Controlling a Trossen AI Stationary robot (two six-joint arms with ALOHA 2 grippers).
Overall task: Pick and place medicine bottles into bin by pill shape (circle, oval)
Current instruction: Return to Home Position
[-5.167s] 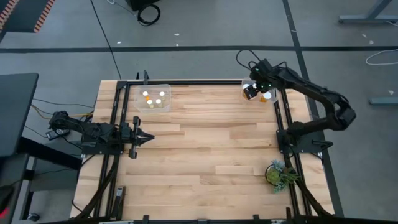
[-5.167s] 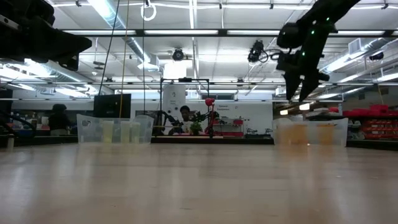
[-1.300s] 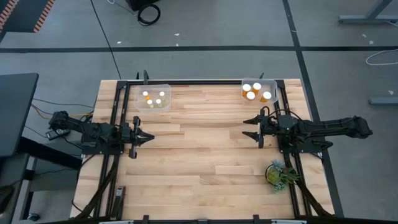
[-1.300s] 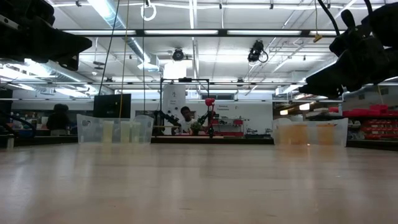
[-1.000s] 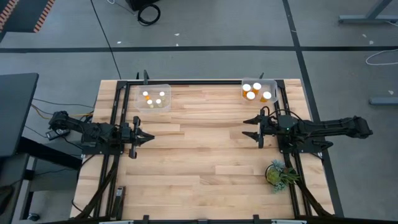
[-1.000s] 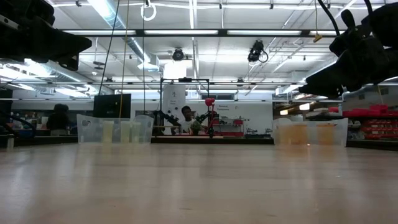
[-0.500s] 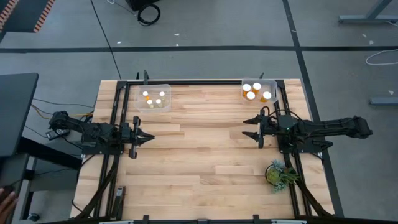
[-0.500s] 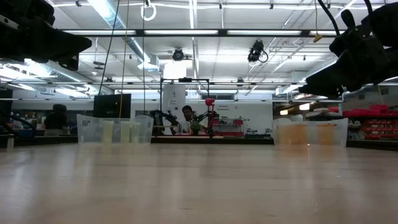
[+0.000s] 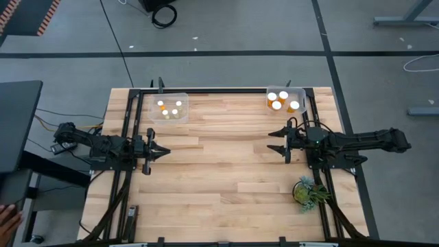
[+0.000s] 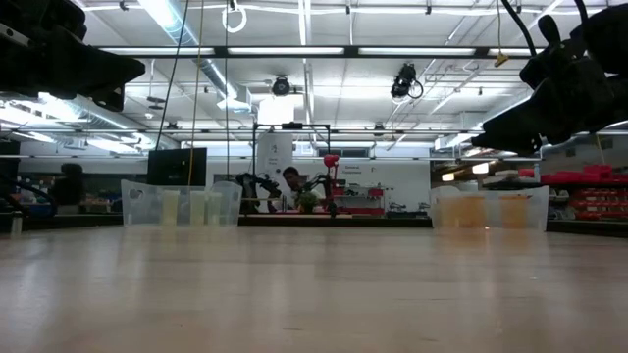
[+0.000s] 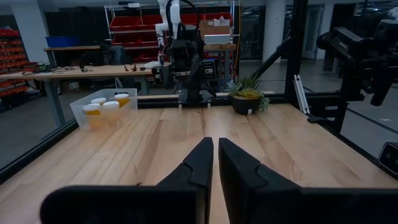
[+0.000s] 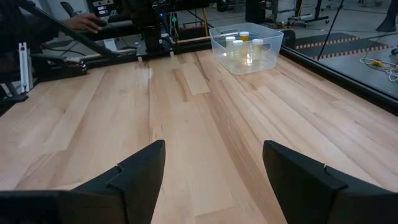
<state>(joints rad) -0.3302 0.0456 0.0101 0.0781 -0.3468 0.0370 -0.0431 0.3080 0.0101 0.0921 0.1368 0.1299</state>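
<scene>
Several narrow bottles with white caps (image 9: pixel 169 108) stand in the clear bin (image 9: pixel 180 97) at the table's far left; they also show in the right wrist view (image 12: pixel 244 45). Several wider bottles (image 9: pixel 282 101) stand in the clear bin (image 9: pixel 302 95) at the far right, and show in the left wrist view (image 11: pixel 104 107). My left gripper (image 9: pixel 168 150) is shut and empty, held above the table's left side (image 11: pixel 216 144). My right gripper (image 9: pixel 270 140) is open and empty, held above the table's right side (image 12: pixel 213 149). Both point toward the table's middle.
A small green plant (image 9: pixel 306 191) stands at the near right of the table. A black frame rail (image 9: pixel 226 90) runs along the far edge between the bins. The bare wooden top (image 9: pixel 219 165) lies between the two grippers. A person's hand (image 9: pixel 7 218) shows beyond the table's left.
</scene>
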